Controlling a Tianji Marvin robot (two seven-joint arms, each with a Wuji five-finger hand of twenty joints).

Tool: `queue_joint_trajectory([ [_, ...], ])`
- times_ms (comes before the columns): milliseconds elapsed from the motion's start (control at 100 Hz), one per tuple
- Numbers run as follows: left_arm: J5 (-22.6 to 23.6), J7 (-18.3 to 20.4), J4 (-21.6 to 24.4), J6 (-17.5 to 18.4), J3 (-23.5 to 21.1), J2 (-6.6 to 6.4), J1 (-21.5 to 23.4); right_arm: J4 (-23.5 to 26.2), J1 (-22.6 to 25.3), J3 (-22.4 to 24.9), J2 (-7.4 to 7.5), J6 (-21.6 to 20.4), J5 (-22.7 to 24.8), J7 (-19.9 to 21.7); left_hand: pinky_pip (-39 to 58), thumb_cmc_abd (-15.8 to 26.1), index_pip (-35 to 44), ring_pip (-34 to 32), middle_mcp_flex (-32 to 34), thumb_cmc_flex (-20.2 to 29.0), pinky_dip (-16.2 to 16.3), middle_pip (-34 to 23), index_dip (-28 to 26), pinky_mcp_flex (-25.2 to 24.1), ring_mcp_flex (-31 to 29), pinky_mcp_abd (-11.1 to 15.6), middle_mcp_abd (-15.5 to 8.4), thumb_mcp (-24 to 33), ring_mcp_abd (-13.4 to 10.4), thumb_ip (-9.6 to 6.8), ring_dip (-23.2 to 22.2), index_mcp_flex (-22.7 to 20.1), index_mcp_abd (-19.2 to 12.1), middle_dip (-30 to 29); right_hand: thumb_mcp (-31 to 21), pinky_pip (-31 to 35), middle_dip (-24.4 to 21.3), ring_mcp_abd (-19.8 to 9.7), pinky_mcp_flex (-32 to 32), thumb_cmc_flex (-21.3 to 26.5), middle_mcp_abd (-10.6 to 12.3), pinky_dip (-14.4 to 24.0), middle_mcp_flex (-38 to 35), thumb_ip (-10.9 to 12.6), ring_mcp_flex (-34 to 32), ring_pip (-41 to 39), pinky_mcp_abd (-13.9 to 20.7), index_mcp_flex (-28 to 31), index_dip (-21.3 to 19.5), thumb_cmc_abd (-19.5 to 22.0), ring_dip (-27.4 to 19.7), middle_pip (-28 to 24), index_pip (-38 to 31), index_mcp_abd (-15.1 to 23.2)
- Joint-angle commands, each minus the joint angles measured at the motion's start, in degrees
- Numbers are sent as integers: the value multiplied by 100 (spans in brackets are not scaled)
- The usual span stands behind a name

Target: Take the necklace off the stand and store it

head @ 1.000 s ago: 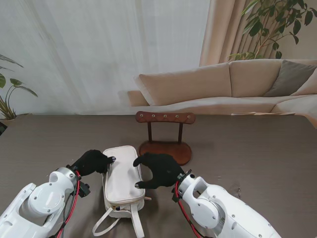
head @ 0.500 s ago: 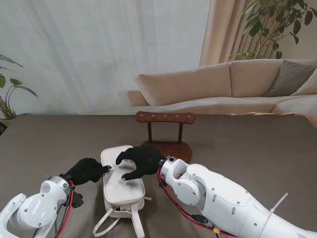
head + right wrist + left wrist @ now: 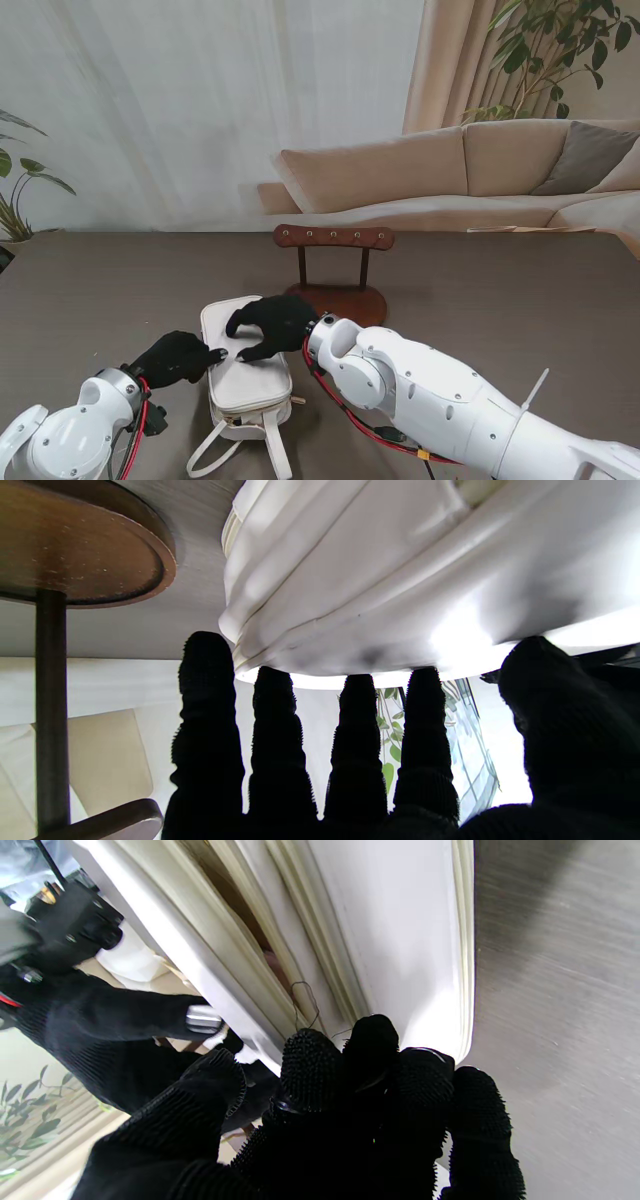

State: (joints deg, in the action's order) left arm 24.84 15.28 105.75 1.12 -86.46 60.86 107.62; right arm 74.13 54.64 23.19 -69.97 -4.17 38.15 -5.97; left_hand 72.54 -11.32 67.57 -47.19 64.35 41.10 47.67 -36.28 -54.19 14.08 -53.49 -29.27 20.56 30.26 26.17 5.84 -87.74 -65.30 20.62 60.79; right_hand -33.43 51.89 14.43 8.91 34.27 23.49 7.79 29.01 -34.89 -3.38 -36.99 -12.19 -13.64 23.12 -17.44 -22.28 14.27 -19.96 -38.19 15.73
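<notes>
White bag (image 3: 245,365) lies flat on the table (image 3: 520,300), just nearer to me than the wooden stand (image 3: 334,280). Right hand (image 3: 268,326) rests on the bag's far end, 4 fingers (image 3: 272,720) spread, tips touching the leather, grasping nothing. Left hand (image 3: 178,357) at the bag's left edge, fingers bunched against the rim; whether it pinches anything, cannot tell. Thin dark necklace (image 3: 306,1002) loop shows at the bag's opening in the left wrist view. Stand's bar is bare.
</notes>
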Motion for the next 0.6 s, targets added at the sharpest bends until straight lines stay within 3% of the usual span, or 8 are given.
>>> queue_joint_trajectory([
  [0, 29, 214, 212, 16, 4, -18, 151, -190, 41, -121, -67, 34, -33, 186, 244, -184, 63, 64, -20, -119, 11, -71, 14, 37, -170, 363, 69, 20, 276, -65, -35, -35, 142, -19, 314, -68, -126, -127, -1986, 121, -58, -82, -86, 167, -43, -83, 159, 10, 97, 205, 16, -10, 56, 35],
  [280, 180, 598, 911, -4, -88, -97, 627, -508, -78, -354, -230, 161, -261, 252, 273, -146, 85, -6, 7, -106, 12, -91, 18, 99, -190, 370, 25, -37, 208, -68, -57, -29, 99, -22, 382, -60, -122, -99, -2029, 190, -87, -59, -34, 170, -43, -105, 192, 3, 88, 301, 37, -14, 36, -11],
  [590, 227, 1067, 1389, -98, 4, -194, 874, -633, -143, -476, -306, 277, -382, 353, 304, -131, 91, -81, 46, -86, 11, -119, 24, 157, -227, 366, 7, -93, 194, -72, -79, -18, 78, -22, 475, -53, -126, -96, -2054, 258, -98, -28, 2, 174, -80, -151, 229, -53, 82, 392, 77, -7, 63, -32],
])
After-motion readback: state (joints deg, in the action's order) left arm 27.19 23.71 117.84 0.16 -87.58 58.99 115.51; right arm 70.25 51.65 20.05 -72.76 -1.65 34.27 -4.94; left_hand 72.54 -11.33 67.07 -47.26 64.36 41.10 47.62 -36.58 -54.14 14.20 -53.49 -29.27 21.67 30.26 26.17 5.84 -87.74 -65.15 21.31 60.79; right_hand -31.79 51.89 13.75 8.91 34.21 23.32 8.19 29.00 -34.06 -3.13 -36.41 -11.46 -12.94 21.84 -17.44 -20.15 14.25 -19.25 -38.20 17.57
